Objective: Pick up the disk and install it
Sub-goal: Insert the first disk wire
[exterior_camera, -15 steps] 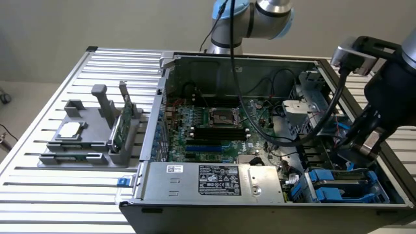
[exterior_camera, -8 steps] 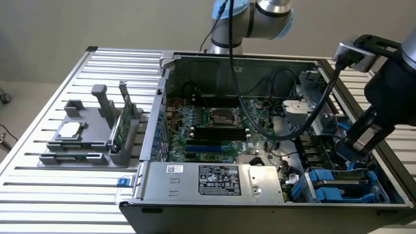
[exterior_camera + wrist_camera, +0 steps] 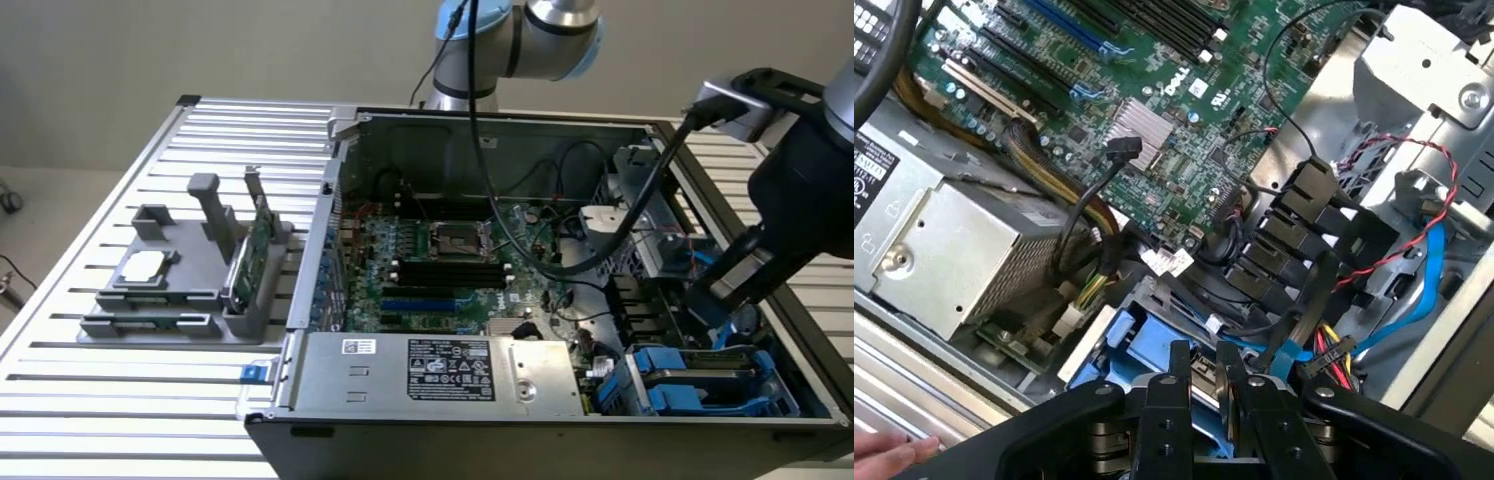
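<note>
My gripper (image 3: 718, 305) reaches down into the front right corner of the open computer case (image 3: 334, 190), over the drive bay. In the wrist view the two black fingers (image 3: 1176, 372) stand close together, with a silver edge of the disk (image 3: 1203, 378) between them and its blue carrier bracket showing just past the tips. The gripper (image 3: 1202, 352) looks shut on the disk, which hangs low over the bay beside the black power connectors (image 3: 1294, 215). Most of the disk is hidden behind the fingers.
Blue plastic bay parts (image 3: 694, 385) sit below the gripper. The power supply (image 3: 441, 370) and motherboard (image 3: 441, 250) lie toward the exterior view's left. Red, black and blue cables (image 3: 1414, 290) crowd the bay. A grey holder (image 3: 187, 280) with a chip and green card stands outside. A hand (image 3: 889, 450) rests by the case.
</note>
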You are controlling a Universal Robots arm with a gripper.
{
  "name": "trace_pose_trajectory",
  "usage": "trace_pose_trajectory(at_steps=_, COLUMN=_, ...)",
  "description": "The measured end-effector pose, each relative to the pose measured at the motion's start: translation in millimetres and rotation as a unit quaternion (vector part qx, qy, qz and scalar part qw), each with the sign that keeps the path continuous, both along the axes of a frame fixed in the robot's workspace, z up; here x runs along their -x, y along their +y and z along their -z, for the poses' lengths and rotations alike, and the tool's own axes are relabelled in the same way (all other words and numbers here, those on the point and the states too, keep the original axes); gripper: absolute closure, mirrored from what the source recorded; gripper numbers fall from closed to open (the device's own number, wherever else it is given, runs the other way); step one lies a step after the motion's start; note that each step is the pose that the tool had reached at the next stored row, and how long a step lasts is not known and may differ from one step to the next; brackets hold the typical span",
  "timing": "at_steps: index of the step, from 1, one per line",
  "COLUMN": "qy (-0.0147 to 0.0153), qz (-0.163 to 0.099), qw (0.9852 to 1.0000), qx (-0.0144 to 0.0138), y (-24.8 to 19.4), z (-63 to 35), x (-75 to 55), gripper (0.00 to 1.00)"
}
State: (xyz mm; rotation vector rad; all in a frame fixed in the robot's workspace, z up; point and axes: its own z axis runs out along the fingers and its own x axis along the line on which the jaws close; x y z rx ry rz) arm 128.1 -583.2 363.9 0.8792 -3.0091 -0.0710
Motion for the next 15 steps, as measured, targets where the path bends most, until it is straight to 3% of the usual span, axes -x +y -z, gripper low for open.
trace_pose_trajectory(at_steps=4, qy=0.0, qz=0.036, qw=0.9994, qx=0.0, y=0.0, z=0.0, x=0.0, gripper=0.75)
trace_pose_trajectory(at_steps=8, qy=0.0, qz=0.072, qw=0.9974, qx=0.0, y=0.0, z=0.1, x=0.0, gripper=0.75)
trace_pose_trajectory(at_steps=12, qy=0.0, qz=0.109, qw=0.9941, qx=0.0, y=0.0, z=0.1, x=0.0, gripper=0.75)
trace_pose_trajectory(at_steps=15, qy=0.0, qz=0.136, qw=0.9907, qx=0.0, y=0.0, z=0.1, x=0.0, gripper=0.75)
